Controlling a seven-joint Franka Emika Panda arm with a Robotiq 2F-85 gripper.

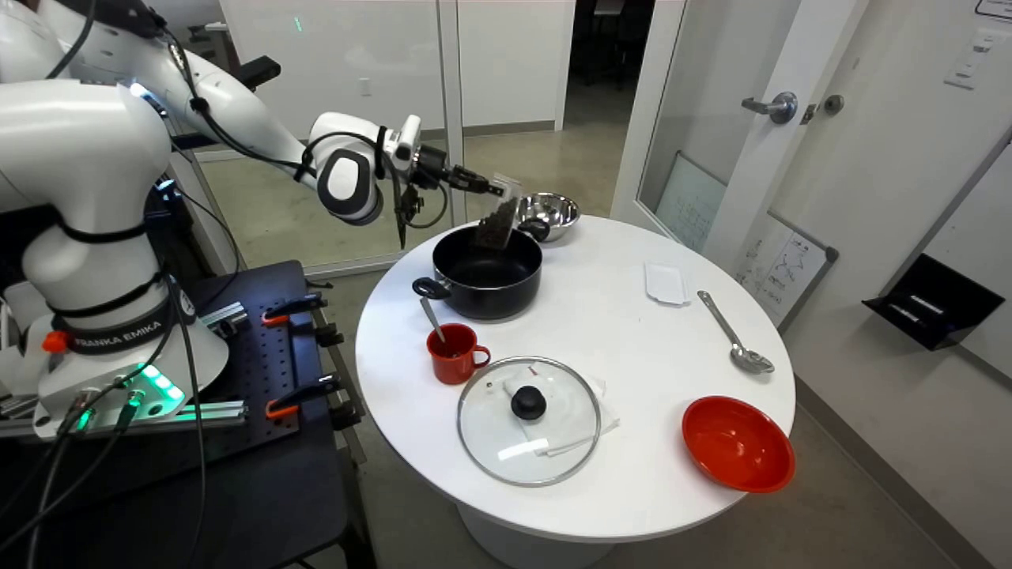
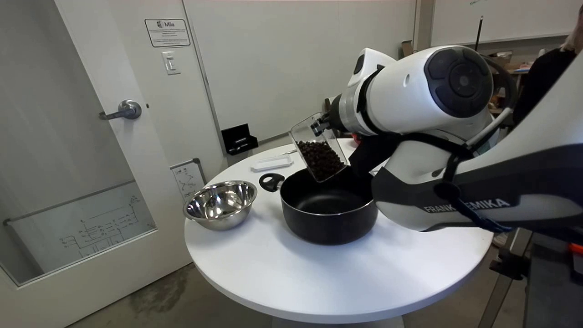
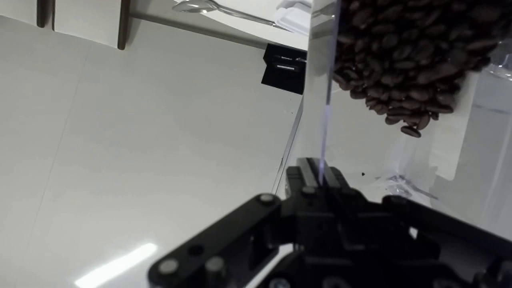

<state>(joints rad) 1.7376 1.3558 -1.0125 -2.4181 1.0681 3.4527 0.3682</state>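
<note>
My gripper [image 3: 319,172] is shut on the thin wall of a clear plastic container [image 3: 320,80]. Dark brown beans [image 3: 412,60] fill part of that container. It hangs tilted over a black pot [image 2: 328,230], its lower end at or just inside the pot's opening, as both exterior views show. The beans have gathered toward the lower end of the container. What I can see of the pot's floor looks dark and bare; part of its inside is hidden by the container and the arm.
Beside the pot stand a shiny metal bowl [image 2: 223,222] and a red mug [image 1: 455,367] with a spoon handle. A glass lid [image 1: 528,402], white plastic lid [image 1: 666,284], slotted spoon [image 1: 743,356] and red bowl [image 1: 739,442] also lie on the round white table [image 1: 632,379].
</note>
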